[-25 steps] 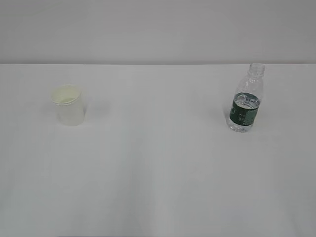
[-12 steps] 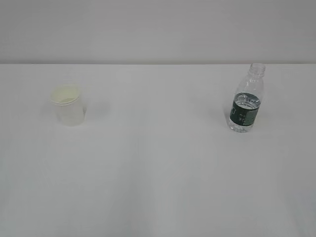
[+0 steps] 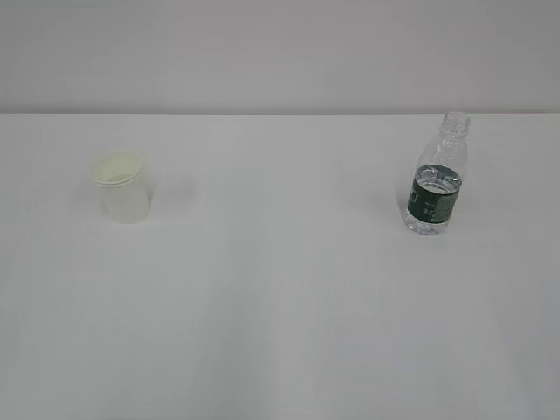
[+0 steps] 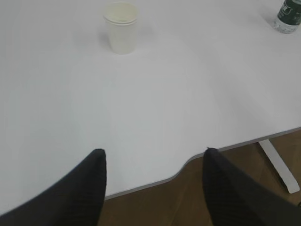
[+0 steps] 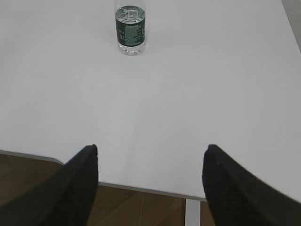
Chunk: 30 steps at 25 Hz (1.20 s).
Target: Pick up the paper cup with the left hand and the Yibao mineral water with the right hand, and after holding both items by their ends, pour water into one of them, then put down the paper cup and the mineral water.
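**A:** White paper is what you go for first on your left side: the paper cup (image 3: 121, 186) stands upright on the table (image 3: 280, 306), far ahead of the left hand (image 4: 153, 181). What's your plan for it?

**B:** Go straight in, level, and take it by the lower wall near the base, I'd say. It looks thin, so I judge you should close gently or the wall will buckle.

**A:** And your right side?

**B:** You have the Yibao mineral water (image 3: 436, 175) upright, well apart from the cup, with no cap that I can see and water up to about the top of the green label. Grip it low on the ribbed body and lift without tilting; an open neck will probably spill if you jerk it.

**A:** How do your grippers stand?

**B:** In the left wrist view the 2 fingers are spread wide with nothing between them, hanging over the near table edge, and the cup (image 4: 121, 27) sits far off near the top of the view. The right hand (image 5: 150, 181) is the same: jaws wide apart, empty, touching nothing, bottle (image 5: 130, 29) well ahead. Neither arm shows in the exterior view, so both approaches are not yet begun.
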Each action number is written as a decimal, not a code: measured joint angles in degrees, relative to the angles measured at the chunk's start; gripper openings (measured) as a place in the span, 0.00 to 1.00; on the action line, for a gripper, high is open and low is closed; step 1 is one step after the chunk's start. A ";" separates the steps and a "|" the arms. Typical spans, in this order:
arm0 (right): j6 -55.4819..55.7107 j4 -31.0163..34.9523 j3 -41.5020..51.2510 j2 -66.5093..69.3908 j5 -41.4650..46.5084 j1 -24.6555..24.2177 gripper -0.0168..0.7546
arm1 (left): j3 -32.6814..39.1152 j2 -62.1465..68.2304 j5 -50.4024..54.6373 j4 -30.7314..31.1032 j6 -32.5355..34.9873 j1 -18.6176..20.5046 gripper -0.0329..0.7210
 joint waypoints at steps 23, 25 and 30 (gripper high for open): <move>-3.67 2.41 0.00 0.00 0.00 0.00 0.70 | 0.00 0.00 0.00 0.00 0.00 14.04 0.61; -3.67 2.41 0.00 0.00 0.00 0.00 0.70 | 0.00 0.00 0.00 0.00 0.00 14.04 0.61; -3.67 2.45 0.00 0.00 0.00 0.00 0.70 | 0.00 0.00 0.00 0.00 0.00 14.04 0.61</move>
